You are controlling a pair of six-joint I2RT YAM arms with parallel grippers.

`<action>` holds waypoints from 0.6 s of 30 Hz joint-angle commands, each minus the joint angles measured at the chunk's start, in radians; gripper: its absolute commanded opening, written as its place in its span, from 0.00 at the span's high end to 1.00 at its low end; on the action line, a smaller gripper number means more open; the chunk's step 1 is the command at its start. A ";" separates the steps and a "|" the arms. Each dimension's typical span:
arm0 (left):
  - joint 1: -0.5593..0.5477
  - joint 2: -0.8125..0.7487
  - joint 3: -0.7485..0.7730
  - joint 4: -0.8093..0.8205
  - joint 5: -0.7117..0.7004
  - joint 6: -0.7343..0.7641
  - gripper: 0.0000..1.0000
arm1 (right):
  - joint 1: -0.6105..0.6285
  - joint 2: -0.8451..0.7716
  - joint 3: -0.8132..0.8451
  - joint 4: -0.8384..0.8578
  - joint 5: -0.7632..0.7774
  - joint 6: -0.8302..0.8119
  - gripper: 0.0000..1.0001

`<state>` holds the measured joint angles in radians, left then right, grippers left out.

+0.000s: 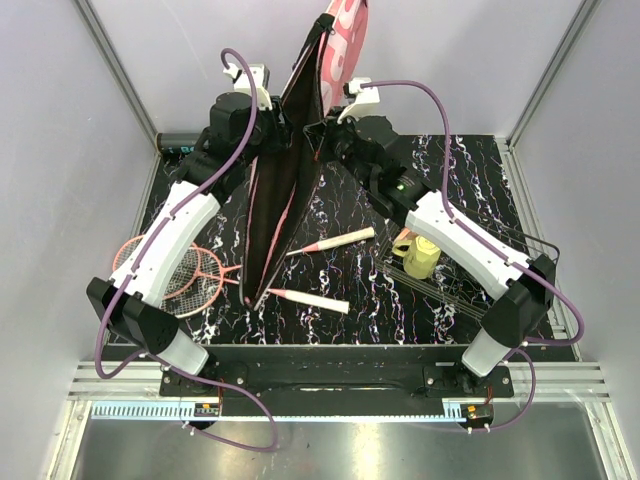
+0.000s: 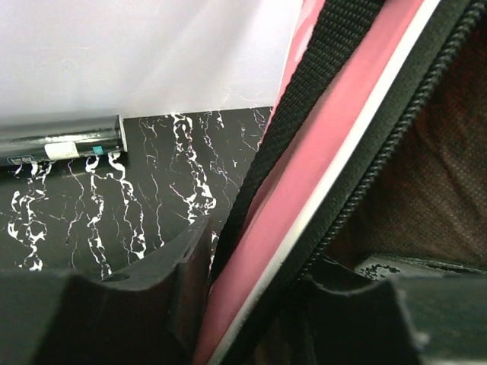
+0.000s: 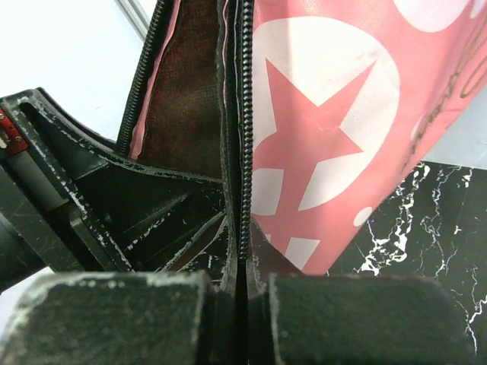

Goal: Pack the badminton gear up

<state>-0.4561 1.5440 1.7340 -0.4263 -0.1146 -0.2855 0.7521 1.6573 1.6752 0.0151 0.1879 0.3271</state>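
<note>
Racquets [image 1: 200, 280] lie at my far left on the marbled table [image 1: 360, 195], their heads overlapping and partly under the left arm. Their white handles point right, towards the low end of the cover. Behind them, against the back wall, lies the long black tube [image 1: 180, 145].

Next comes the left gripper [image 2: 266, 281], raised at the back. Its fingers stand apart, and the cover's strap and zip edge run between them (pinched, as far as my wrist view shows).

In the middle the pink racquet cover [image 1: 285, 190] stands steeply on end. It is unzipped and gaping, with its dark lining showing, its low tip on the table near the handles and its top up against the back wall.

The right gripper [image 3: 240, 281] is clamped tight on the cover's other zip edge.

Farthest right, the yellow-green cup [image 1: 422, 255] sits in the black wire basket [image 1: 450, 300].
</note>
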 commanded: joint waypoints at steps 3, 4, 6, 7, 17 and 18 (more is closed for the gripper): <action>0.026 -0.033 0.035 0.035 0.041 0.032 0.85 | -0.020 -0.033 0.012 0.056 -0.117 0.018 1.00; 0.030 -0.041 0.033 0.029 0.039 0.043 0.89 | -0.023 -0.030 0.005 0.052 -0.122 0.018 1.00; 0.040 -0.053 0.042 -0.020 -0.014 0.043 1.00 | -0.037 -0.024 -0.009 0.046 -0.131 0.018 1.00; 0.043 -0.058 0.055 -0.038 -0.049 0.025 1.00 | -0.052 -0.022 -0.031 0.046 -0.122 0.017 1.00; 0.083 -0.097 0.018 -0.198 -0.189 -0.038 1.00 | -0.082 0.099 -0.029 0.040 -0.172 0.072 0.88; 0.085 -0.096 -0.010 -0.198 -0.195 -0.040 1.00 | -0.082 0.125 -0.022 0.039 -0.185 0.081 0.87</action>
<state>-0.3794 1.5002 1.7405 -0.6052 -0.2352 -0.3035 0.6804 1.7195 1.6104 0.0231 0.0574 0.3695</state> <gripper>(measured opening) 0.404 0.109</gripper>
